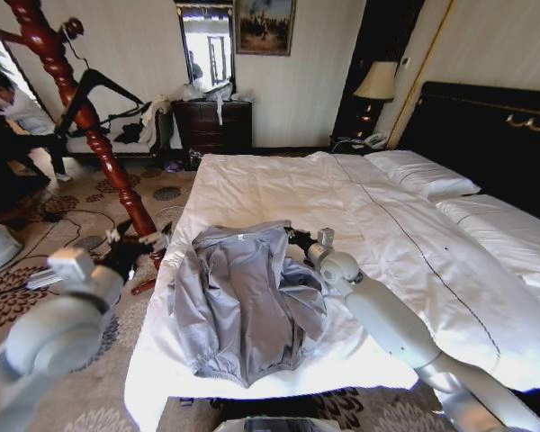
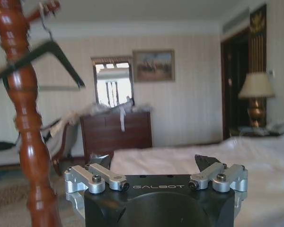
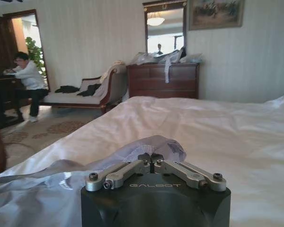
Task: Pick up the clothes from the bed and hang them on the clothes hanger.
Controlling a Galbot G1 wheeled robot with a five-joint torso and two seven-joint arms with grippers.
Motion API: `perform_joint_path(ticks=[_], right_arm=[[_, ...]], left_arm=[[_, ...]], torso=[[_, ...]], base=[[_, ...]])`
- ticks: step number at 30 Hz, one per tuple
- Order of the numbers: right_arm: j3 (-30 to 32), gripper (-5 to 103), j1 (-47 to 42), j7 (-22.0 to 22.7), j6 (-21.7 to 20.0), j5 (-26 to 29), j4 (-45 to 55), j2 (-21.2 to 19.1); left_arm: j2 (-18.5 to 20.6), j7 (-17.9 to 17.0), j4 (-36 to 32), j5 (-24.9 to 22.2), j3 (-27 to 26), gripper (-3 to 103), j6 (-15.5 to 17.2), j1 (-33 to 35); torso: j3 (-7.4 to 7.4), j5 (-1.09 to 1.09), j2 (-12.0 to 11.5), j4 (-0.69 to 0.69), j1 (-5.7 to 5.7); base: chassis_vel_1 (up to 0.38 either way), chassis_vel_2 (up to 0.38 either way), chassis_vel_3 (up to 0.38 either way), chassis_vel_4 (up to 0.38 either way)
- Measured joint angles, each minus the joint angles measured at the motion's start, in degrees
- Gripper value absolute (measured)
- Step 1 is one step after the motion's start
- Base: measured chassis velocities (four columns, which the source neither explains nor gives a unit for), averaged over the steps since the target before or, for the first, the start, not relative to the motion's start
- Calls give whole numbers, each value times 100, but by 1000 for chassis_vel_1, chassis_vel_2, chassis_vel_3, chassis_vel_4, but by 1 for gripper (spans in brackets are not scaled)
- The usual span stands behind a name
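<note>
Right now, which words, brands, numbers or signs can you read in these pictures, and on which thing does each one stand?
"GALBOT": on the black body of the left gripper, in the left wrist view.
"GALBOT": on the black body of the right gripper, in the right wrist view; faint but readable.
White label inside the collar of the jacket: too small to read.
Framed picture on the wall: no text can be read.
</note>
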Motion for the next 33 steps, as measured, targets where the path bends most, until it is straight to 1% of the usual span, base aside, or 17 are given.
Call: perform_joint_path(ticks=[2, 4, 6, 9, 11, 12, 14, 16, 17, 19, 21, 24, 25, 27, 28, 29, 33], right_arm=[[30, 0, -19, 4, 11, -32, -11, -5], [179, 0, -126, 30, 23, -51, -13, -39], [212, 0, -155, 34, 23, -48, -8, -54], [338, 0, -281, 51, 24, -20, 59, -136], [381, 0, -324, 53, 24, 11, 116, -179], [381, 0, -324, 53, 24, 11, 116, -179], [420, 0, -341, 65, 22, 71, 159, -215], [438, 0, -346, 68, 19, 94, 168, -222], [428, 0, -326, 70, 19, 105, 155, -212], [364, 0, -257, 73, 19, 114, 104, -171], [200, 0, -125, 64, 19, 131, 14, -60], [129, 0, -86, 62, 7, 137, 3, 0], [-30, 0, -12, 61, -11, 142, -24, 105], [-41, 0, 13, 79, -12, 163, -8, 107], [-41, 0, 13, 79, -12, 163, -8, 107], [-39, 0, 29, 92, -14, 197, 11, 91], [10, 0, 46, 103, -17, 260, 60, 30]], left_arm=[[49, -2, 80, -111, 62, 100, 26, -209], [226, -16, 428, -538, 192, 100, 150, -903], [264, -23, 498, -644, 213, 100, 205, -1033], [455, -207, 897, -1442, 452, 100, 876, -1932], [504, -245, 1173, -1622, 814, 100, 1029, -2564], [504, -245, 1173, -1622, 814, 100, 1029, -2564], [557, -342, 1672, -1891, 1450, 100, 1208, -3718], [563, -348, 1929, -2005, 1803, 100, 1255, -4371], [597, -346, 2069, -2067, 1910, 100, 1276, -4711], [683, -346, 2142, -2117, 1903, 100, 1285, -4899], [858, -363, 2283, -2233, 1813, 100, 1318, -5053], [922, -297, 2461, -2250, 1791, 100, 1330, -5101], [1023, 181, 2992, -2136, 1829, 100, 1182, -5138], [937, 488, 3416, -1946, 2051, 100, 962, -5199], [937, 488, 3416, -1946, 2051, 100, 962, -5199], [811, 631, 3669, -1767, 2257, 100, 794, -5218], [436, 700, 3923, -1517, 2616, 100, 572, -5285]], torso=[[0, 0, 0, 0, 0], [0, -1, 0, 5, 0], [0, -1, 0, 5, 0], [0, 0, 0, 4, -1], [0, -1, 0, 4, -1], [0, -1, 0, 4, -1], [0, -2, 0, 1, -1], [0, 1, 0, 3, -1], [0, -2, 0, -3, -1], [0, -3, 0, -6, 0], [-1, 7, 0, 9, -1], [-1, -4, 1, 10, -3], [-1, 1, 1, 6, -2], [-1, 1, 1, 2, -2], [-1, 1, 1, 2, -2], [0, -3, 0, 1, -2], [0, -5, 1, 6, -2]], base=[[0, 0, 0, 0], [0, 0, 0, 0], [0, 0, 0, 0], [0, 0, 0, 0], [0, 0, 0, 0], [0, 0, 0, 0], [0, 0, 0, 0], [0, 0, 0, 0], [0, 0, 0, 0], [0, 0, 0, 0], [0, 0, 0, 0], [0, 0, 0, 0], [0, 0, 0, 0], [0, 0, 0, 0], [0, 0, 0, 0], [0, 0, 0, 0], [0, 0, 0, 0]])
